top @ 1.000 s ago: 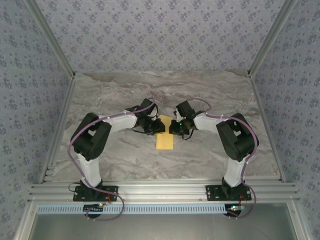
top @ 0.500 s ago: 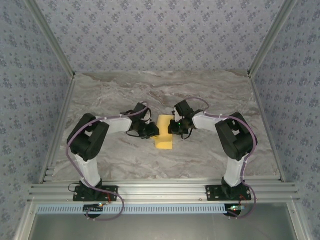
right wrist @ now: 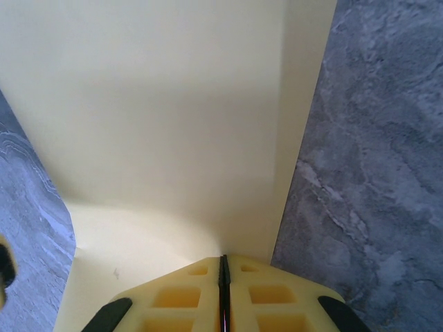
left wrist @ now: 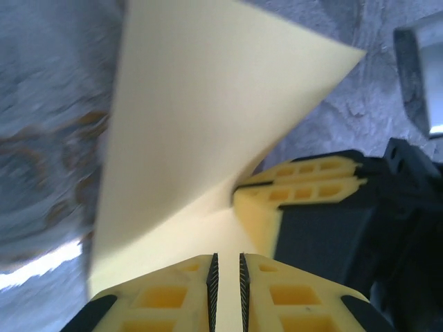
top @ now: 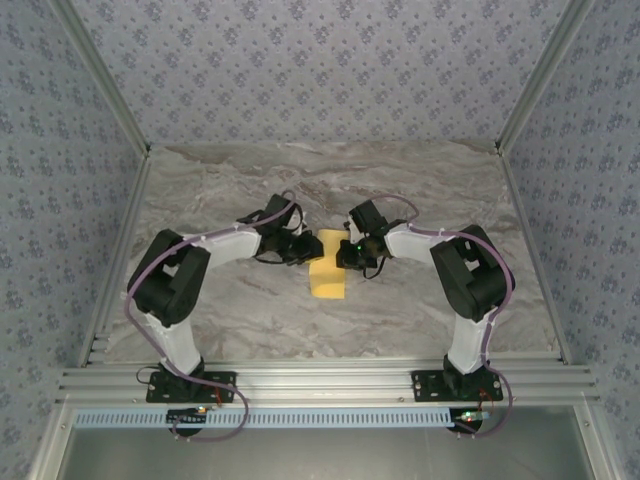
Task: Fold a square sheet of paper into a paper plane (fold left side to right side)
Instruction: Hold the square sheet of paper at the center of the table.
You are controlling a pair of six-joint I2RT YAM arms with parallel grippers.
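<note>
The square sheet of paper [top: 328, 272] is yellow and lies mid-table between the arms as a narrow upright rectangle. In the left wrist view a large flap of the sheet [left wrist: 208, 117] rises off the marble. My left gripper [top: 306, 250] sits at the sheet's upper left edge. Its jaws stand a narrow gap apart [left wrist: 228, 277], with yellow paper showing through the gap. My right gripper [top: 344, 256] is at the upper right edge, shut on the sheet [right wrist: 159, 117] where its layers meet [right wrist: 223, 261]. The right gripper's fingertips [left wrist: 304, 183] show across the paper.
The grey marble tabletop [top: 420, 190] spreads around the paper on all sides. Patterned walls and aluminium rails [top: 120, 240] border it. Both arm bases [top: 190, 380] stand at the near edge.
My left gripper drew back left off the paper, then shifted toward the far side and back to the sheet's left edge. The right gripper stayed put.
</note>
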